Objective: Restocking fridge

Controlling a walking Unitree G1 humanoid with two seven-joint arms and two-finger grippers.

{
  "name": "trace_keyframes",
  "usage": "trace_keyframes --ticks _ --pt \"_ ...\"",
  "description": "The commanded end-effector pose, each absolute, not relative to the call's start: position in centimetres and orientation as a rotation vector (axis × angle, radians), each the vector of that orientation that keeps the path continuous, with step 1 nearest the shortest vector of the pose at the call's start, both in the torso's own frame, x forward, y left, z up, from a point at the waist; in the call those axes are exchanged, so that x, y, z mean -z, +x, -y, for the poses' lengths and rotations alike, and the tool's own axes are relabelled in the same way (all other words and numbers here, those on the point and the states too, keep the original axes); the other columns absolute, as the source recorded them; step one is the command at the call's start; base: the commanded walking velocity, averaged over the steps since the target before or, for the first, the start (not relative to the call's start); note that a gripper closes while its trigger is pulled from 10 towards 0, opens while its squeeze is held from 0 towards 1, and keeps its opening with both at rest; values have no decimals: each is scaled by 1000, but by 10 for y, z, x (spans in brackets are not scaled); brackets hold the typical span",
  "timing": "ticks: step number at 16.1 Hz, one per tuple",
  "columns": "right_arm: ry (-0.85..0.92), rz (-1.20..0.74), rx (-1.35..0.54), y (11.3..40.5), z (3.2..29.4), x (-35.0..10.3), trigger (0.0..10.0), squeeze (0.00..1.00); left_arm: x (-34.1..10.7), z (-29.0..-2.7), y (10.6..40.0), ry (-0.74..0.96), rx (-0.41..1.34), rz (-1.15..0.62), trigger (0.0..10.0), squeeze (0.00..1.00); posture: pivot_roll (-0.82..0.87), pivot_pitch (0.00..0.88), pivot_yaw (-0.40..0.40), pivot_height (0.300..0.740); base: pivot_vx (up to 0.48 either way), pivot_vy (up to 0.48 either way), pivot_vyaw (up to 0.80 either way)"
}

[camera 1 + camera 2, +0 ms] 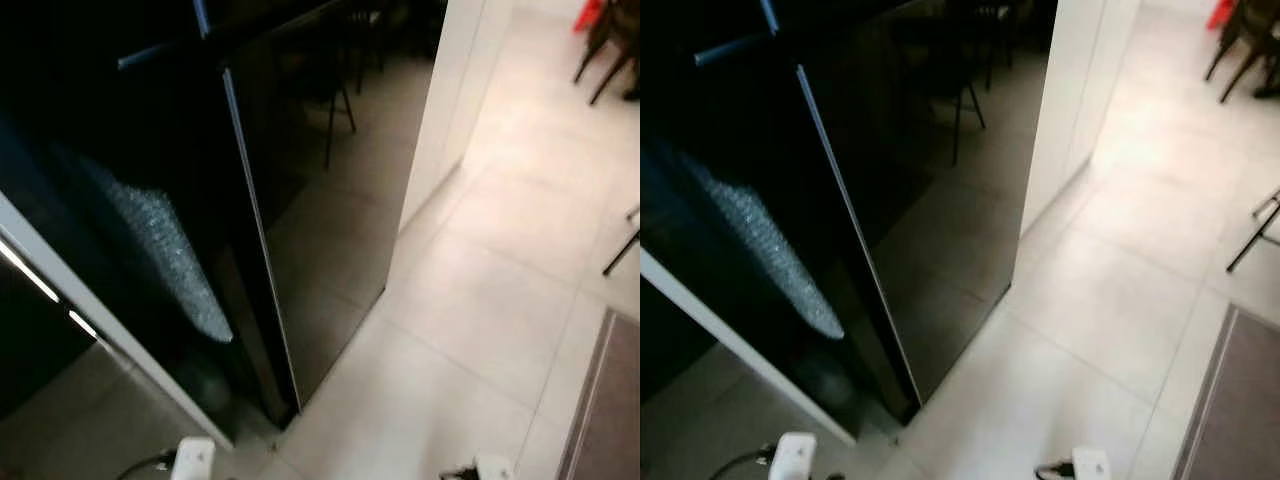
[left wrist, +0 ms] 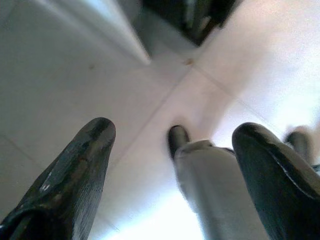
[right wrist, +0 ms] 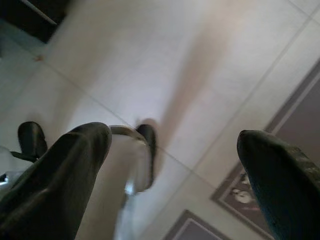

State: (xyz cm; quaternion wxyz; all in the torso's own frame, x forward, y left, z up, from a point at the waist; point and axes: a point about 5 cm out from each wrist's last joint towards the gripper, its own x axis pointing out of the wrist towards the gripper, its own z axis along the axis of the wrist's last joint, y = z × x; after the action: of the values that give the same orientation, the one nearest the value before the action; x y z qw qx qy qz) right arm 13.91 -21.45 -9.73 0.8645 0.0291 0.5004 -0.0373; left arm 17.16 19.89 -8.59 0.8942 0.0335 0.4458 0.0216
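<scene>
Pale tiled floor (image 1: 470, 300), grey mat (image 1: 610, 410), chair legs (image 1: 605, 60)

The left gripper (image 2: 170, 165) hangs over pale floor tiles (image 2: 250, 65), its two black fingers (image 2: 75, 175) spread apart. Toward 12 o'clock stands a white panel (image 2: 107, 22) beside something dark.

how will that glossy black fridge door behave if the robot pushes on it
The tall glossy black fridge door looks rigid, so it should probably swing rather than flex. Its mirror-smooth face, reflecting the pale floor tiles, is likely slippery. A rough patch hints at surface damage, possibly fragile.
</scene>
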Motion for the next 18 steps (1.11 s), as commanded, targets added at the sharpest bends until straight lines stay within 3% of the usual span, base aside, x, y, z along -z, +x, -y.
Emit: trace_keyframes --ticks 1,8,15,18 --pt "69 -1034 68 145 207 97 10000 0 89 -210 161 94 -62 -968 10000 0 -88 58 20 740 0 0 0" --pt "81 -1030 85 148 203 96 10000 0 89 -212 162 106 -48 -971 10000 0 -139 44 65 740 0 0 0" --pt "80 -1003 129 152 220 92 10000 0 79 -218 180 138 -29 -939 10000 0 -183 22 92 740 0 0 0" --pt "80 -1001 130 154 221 91 10000 0 75 -218 189 129 -36 -913 10000 0 -160 14 84 740 0 0 -719"
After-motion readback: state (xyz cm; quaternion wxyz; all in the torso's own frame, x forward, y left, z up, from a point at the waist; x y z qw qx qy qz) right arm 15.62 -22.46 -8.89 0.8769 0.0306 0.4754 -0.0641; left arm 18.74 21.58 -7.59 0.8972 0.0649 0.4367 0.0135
